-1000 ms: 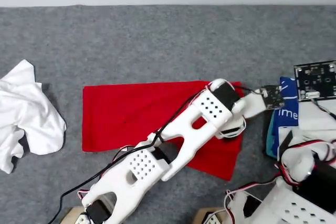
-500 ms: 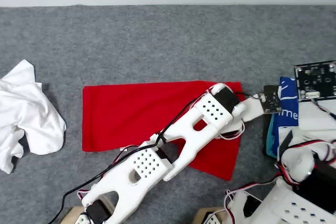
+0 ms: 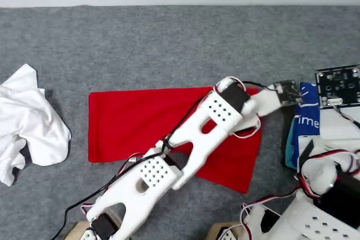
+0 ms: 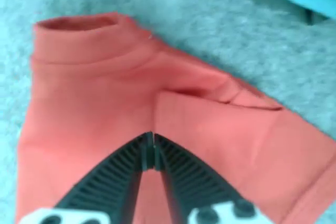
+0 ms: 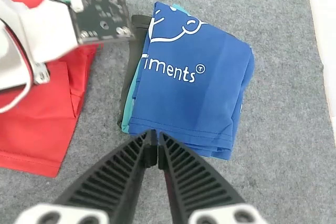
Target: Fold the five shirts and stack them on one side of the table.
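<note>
A red shirt (image 3: 140, 122) lies flat on the grey table, folded into a long strip. My left arm (image 3: 219, 116) stretches across it to its right end. There the left gripper (image 4: 149, 153) is shut, its tips down at the red shirt (image 4: 94, 87) beside a folded sleeve edge; whether fabric is pinched is unclear. A crumpled white shirt (image 3: 28, 122) sits at the far left. At the right edge is a stack of folded shirts (image 3: 306, 119), blue (image 5: 189, 93) on top, teal and dark ones beneath. My right gripper (image 5: 154, 150) hangs shut above the stack's near edge.
The right arm (image 3: 326, 195) fills the table's lower right corner, its camera board (image 3: 337, 85) above the stack. The left arm's camera board (image 5: 94, 11) sits close to the stack. Bare grey mat (image 3: 169, 43) spreads along the back.
The left arm's wrist has shifted slightly toward the back of the table over the red shirt's right end. The shirts and the right arm have stayed put.
</note>
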Action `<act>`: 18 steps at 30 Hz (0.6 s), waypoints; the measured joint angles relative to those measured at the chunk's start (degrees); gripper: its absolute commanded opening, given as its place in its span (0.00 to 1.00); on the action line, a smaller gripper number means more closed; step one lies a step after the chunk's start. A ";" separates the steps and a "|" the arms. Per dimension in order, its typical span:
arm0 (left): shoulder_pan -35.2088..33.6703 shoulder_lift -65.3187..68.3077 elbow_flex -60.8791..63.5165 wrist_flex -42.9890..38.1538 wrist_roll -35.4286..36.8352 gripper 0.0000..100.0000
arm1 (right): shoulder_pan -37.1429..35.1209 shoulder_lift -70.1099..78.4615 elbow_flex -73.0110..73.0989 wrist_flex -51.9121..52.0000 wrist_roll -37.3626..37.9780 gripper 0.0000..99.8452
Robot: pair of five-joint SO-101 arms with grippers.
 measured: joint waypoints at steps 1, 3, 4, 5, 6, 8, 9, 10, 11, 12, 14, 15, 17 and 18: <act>-0.70 0.62 0.00 -0.09 0.00 0.05 | 0.00 0.00 0.00 0.00 0.00 0.01; -1.67 1.41 0.00 -0.26 0.00 0.08 | 0.00 0.00 0.00 0.00 0.00 0.01; -1.76 1.49 0.00 -0.26 0.18 0.11 | 0.00 0.00 0.00 0.00 0.00 0.01; -1.67 1.49 0.00 -0.26 0.26 0.13 | 0.00 0.00 0.00 0.00 0.00 0.01; -1.32 1.49 0.00 0.00 0.00 0.15 | 0.00 0.00 0.00 0.00 0.00 0.01; -1.23 1.49 -0.88 0.09 0.00 0.18 | 0.00 0.00 0.00 0.00 0.00 0.01; -1.32 1.49 -1.14 0.09 0.00 0.18 | 0.00 0.00 0.00 0.00 0.00 0.01; -1.49 1.49 -1.41 0.09 0.00 0.18 | 0.00 0.00 0.00 0.00 0.00 0.01; -1.41 1.49 -1.41 0.09 0.00 0.18 | 0.00 0.00 0.00 0.00 0.00 0.01; -1.05 1.67 -1.41 0.09 0.00 0.18 | 0.00 0.00 0.00 0.00 0.00 0.01; 0.09 2.37 -1.41 0.09 0.00 0.18 | 0.00 0.09 0.00 0.00 0.00 0.01; 0.53 3.08 -1.41 0.09 0.00 0.18 | 0.00 0.09 0.00 0.00 0.00 0.01; 1.05 4.66 -1.41 0.09 0.00 0.15 | 0.00 0.00 0.00 0.00 0.00 0.01; 1.14 5.27 -1.41 0.09 0.09 0.13 | 0.00 0.00 0.00 0.00 0.00 0.01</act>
